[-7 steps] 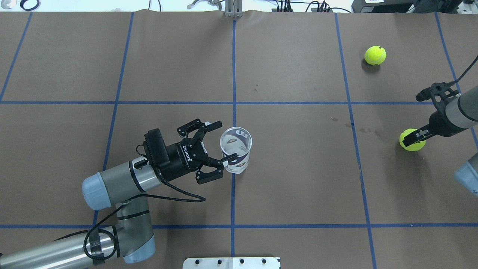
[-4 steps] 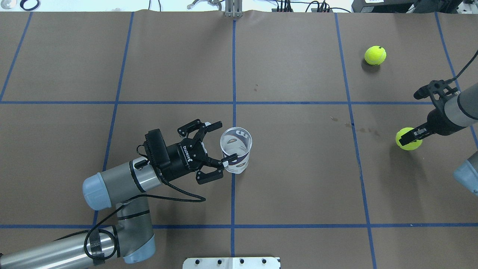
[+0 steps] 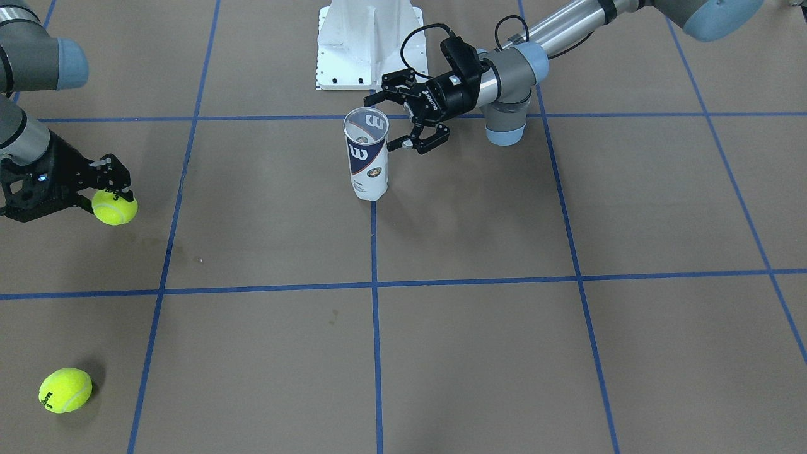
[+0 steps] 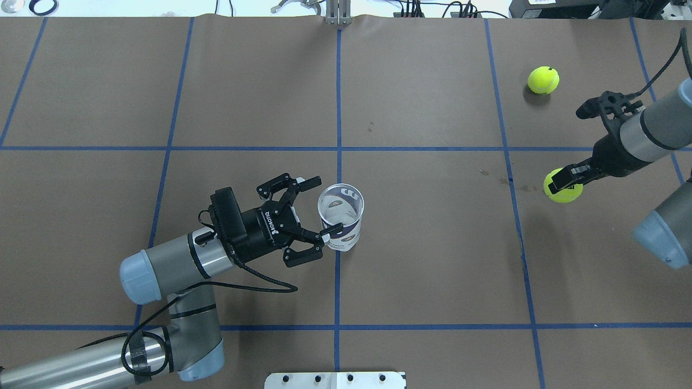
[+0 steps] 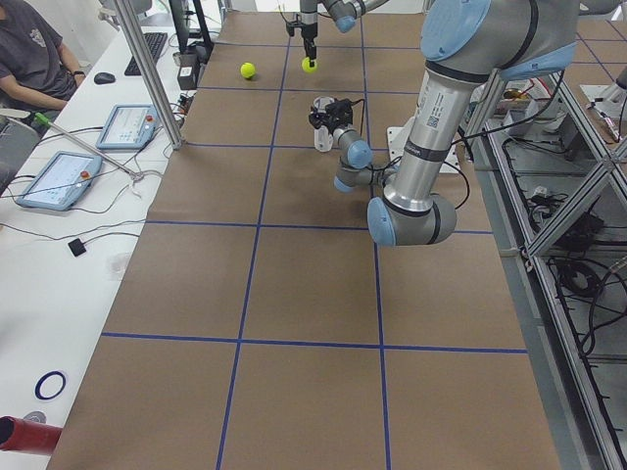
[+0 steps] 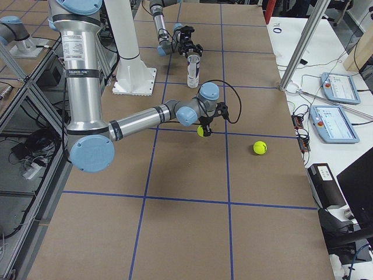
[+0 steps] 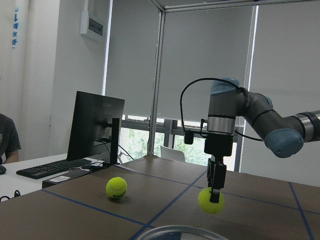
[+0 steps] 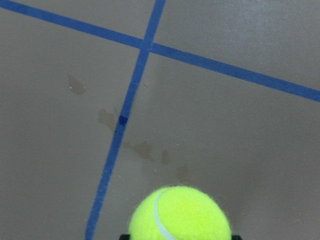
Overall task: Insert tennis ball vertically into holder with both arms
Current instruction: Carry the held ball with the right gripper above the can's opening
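Note:
The holder (image 4: 341,217) is a clear can with a navy-and-white W label (image 3: 367,157), upright near the table's middle, its mouth empty. My left gripper (image 4: 323,206) is open, its fingers straddling the can's near side at rim height (image 3: 392,121). My right gripper (image 4: 567,177) is shut on a yellow tennis ball (image 4: 563,188) and holds it above the table, far right of the holder (image 3: 115,208). The left wrist view shows that ball (image 7: 211,200) hanging from the gripper and the can's rim (image 7: 185,232) at the bottom edge. The right wrist view shows the ball (image 8: 180,215).
A second tennis ball (image 4: 543,80) lies on the table beyond the right gripper (image 3: 65,390). The white pedestal base (image 3: 369,44) stands at the robot's side of the table. Blue tape lines cross the brown surface. An operator and tablets (image 5: 59,176) are beside the table.
My right gripper has carried the tennis ball away from the robot and inward, toward the holder's side. The left arm and the holder have not moved.

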You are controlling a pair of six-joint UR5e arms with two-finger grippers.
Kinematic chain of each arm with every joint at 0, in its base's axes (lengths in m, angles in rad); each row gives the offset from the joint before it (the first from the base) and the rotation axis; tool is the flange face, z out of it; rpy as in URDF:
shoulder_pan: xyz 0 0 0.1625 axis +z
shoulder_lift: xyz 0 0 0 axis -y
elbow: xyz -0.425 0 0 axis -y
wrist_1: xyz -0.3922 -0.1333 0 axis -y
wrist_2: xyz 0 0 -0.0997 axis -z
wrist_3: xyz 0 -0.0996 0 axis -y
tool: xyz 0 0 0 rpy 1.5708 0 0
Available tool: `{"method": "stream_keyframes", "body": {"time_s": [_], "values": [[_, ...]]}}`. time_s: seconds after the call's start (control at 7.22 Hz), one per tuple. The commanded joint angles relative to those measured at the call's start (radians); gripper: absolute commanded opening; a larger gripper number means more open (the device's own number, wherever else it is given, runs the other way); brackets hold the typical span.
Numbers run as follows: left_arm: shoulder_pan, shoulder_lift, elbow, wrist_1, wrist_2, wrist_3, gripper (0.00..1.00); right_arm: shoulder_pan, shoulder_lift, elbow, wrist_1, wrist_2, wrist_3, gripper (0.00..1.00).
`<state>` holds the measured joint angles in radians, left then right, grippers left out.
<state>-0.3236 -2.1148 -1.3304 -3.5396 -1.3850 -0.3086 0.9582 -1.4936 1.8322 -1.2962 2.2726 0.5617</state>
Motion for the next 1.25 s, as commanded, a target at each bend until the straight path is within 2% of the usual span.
{"method": "stream_keyframes", "body": {"time_s": [0.0, 0.28, 0.55, 0.69, 1.11], "values": [[0.0, -0.001, 0.002, -0.001, 0.0, 0.0, 0.99, 0.001, 0.062, 0.045, -0.115, 0.004, 0.013, 0.0], [0.012, 0.001, 0.005, -0.001, 0.0, 0.0, 0.99, -0.003, 0.131, 0.055, -0.136, 0.025, 0.117, 0.0], [0.021, 0.001, 0.005, 0.017, 0.0, 0.0, 0.99, -0.009, 0.238, 0.097, -0.274, 0.047, 0.156, 0.0], [0.024, -0.001, 0.0, 0.028, 0.0, 0.0, 0.99, -0.03, 0.278, 0.11, -0.307, 0.047, 0.202, 0.0], [0.024, -0.013, 0.003, 0.03, 0.0, 0.0, 0.99, -0.085, 0.378, 0.11, -0.31, 0.041, 0.346, 0.0]]}}
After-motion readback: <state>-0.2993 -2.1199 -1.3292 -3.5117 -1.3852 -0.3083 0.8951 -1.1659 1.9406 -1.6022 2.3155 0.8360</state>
